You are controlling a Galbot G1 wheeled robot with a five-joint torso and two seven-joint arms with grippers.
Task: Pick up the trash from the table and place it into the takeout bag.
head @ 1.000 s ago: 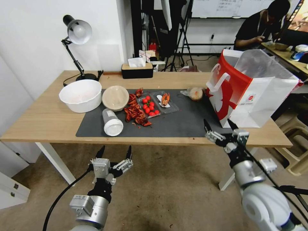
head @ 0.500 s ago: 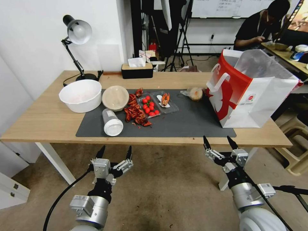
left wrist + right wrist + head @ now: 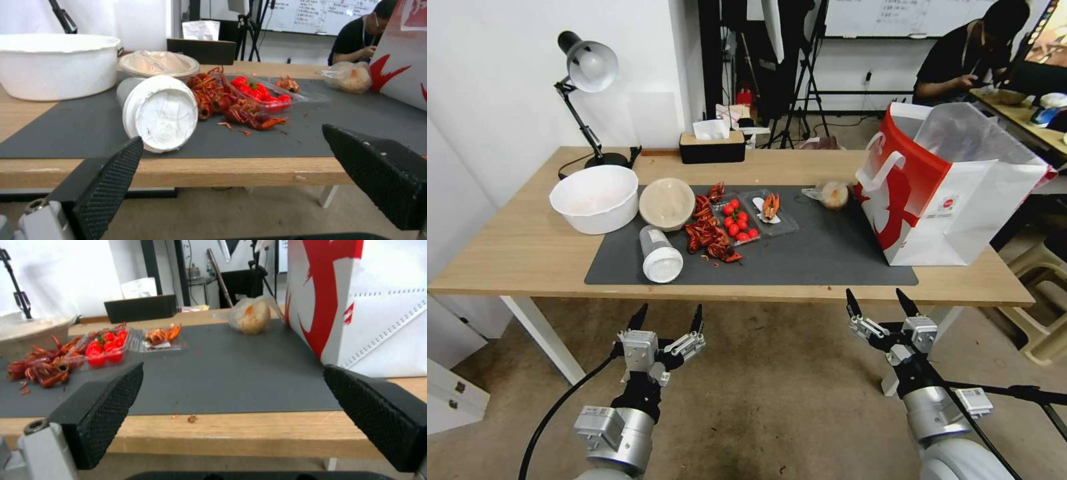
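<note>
Your 2 grippers are held in front of the table's point(image 3: 527, 257) front edge, jaws spread, empty. The lidded cup point(image 3: 660, 254) lies on its side near the mat's front-left corner, lid facing your nearer left gripper point(image 3: 667, 321); your right gripper point(image 3: 875, 303) sits in front of the takeout bag point(image 3: 940, 193).

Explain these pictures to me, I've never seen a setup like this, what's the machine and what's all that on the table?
It is a wheeled robot with two arms. One picture looks down from its head; the other two come from cameras on its wrists. The left gripper and right gripper are held open in front of the front edge of the table, holding nothing. On the dark mat lie a tipped-over lidded cup, a beige bowl, crayfish shells, a clear tray of tomatoes and a small clear bag. A red and white takeout bag stands at the right.
</note>
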